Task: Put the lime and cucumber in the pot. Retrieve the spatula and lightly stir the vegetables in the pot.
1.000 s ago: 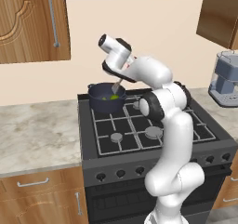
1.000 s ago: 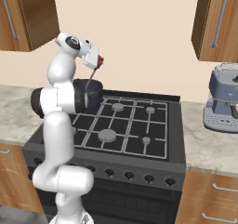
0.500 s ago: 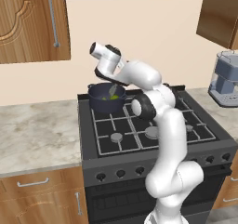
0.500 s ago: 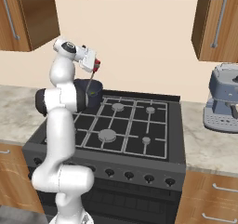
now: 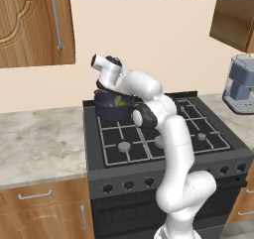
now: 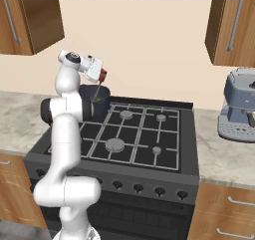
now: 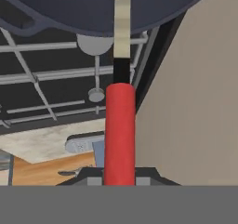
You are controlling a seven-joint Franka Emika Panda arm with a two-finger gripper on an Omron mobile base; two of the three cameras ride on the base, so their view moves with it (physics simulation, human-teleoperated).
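Spatula over the pot
The pincer (image 6: 102,75) pinches the spatula (image 7: 120,130) by its red handle; its head reaches into the pot (image 5: 110,105), beside the lime (image 5: 120,103).

Pot (image 5: 111,109) on stove (image 5: 158,139) back-left burner, lime (image 5: 120,103) inside. Spatula (image 6: 101,87) reaches down into pot from above. Coffee machine (image 6: 238,107) on counter (image 6: 219,154) right of stove.
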